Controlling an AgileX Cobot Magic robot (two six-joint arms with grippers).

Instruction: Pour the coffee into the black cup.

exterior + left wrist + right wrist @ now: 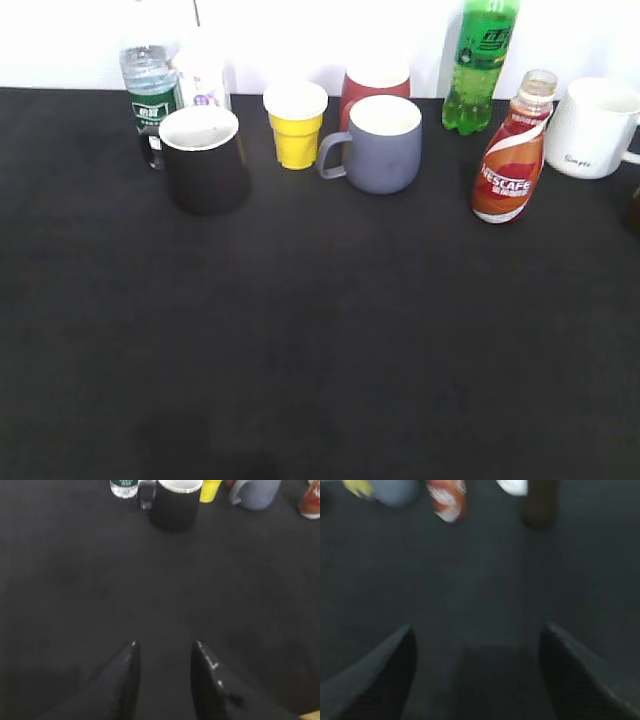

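The coffee bottle (510, 160), red-orange Nescafe wrap with clear neck, stands upright at the right rear of the black table. It shows blurred at the top of the right wrist view (447, 499) and at the top right edge of the left wrist view (312, 502). The black cup (204, 158), glossy with white inside, stands at the left rear, also in the left wrist view (175, 502). My left gripper (164, 643) is open and empty, well short of the cup. My right gripper (477, 627) is wide open and empty, short of the bottle. Neither gripper shows in the exterior view.
Along the back stand a water bottle (150, 95), a yellow cup (296, 124), a blue-grey mug (380, 143), a dark red mug (375, 85), a green soda bottle (480, 60) and a white mug (597, 127). A dark object (540, 502) stands right of the coffee.
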